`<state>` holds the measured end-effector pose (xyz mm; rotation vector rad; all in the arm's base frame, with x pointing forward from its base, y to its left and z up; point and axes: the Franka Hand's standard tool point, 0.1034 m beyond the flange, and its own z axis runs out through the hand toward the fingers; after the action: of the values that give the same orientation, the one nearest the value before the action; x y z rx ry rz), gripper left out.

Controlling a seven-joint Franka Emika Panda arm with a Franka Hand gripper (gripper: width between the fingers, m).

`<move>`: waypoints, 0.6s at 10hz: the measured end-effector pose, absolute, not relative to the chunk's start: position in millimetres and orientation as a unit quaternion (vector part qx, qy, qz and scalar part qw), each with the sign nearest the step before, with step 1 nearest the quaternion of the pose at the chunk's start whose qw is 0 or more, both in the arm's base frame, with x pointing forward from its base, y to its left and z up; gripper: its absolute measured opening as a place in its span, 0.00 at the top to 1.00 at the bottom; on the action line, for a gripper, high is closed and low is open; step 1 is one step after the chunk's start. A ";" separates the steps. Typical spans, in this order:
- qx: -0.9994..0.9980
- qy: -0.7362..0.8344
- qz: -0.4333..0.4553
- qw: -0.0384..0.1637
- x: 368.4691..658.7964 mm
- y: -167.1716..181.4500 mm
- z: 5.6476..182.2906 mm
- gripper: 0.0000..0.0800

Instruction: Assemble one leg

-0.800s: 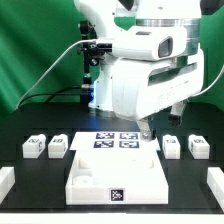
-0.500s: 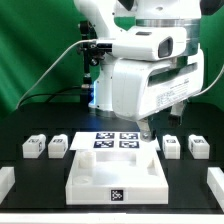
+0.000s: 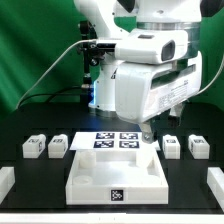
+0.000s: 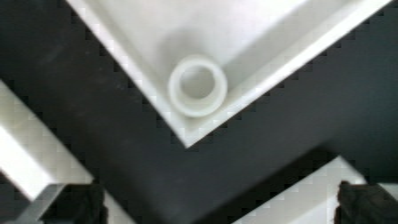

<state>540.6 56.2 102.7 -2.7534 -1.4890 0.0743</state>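
Several legs stand on the black table: two at the exterior view's left (image 3: 31, 148) (image 3: 58, 148) and two at its right (image 3: 172, 146) (image 3: 198, 146), each a small white block with a tag. My gripper (image 3: 146, 133) hangs over the near right corner of the large white square panel (image 3: 115, 175). In the wrist view that corner (image 4: 267, 40) shows with its round socket (image 4: 196, 83). The gripper (image 4: 214, 206) is open and empty, with dark fingertips (image 4: 64, 206) wide apart and nothing between them.
The marker board (image 3: 115, 140) lies just behind the panel. White parts sit at the table's edge on the exterior view's left (image 3: 5, 181) and right (image 3: 215, 181). The arm's base and cables stand at the back.
The arm's upper body has shifted slightly; the gripper stays over the panel's near right corner. No part has moved.
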 end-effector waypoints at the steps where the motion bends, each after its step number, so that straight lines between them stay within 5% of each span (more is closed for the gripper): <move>1: -0.863 -0.505 0.023 0.004 523.8 52.0 96.9 0.19; 6: -0.690 -0.724 0.004 -0.005 483.6 10.8 83.8 0.19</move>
<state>483.6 10.8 83.8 -2.1750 -2.2797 0.0137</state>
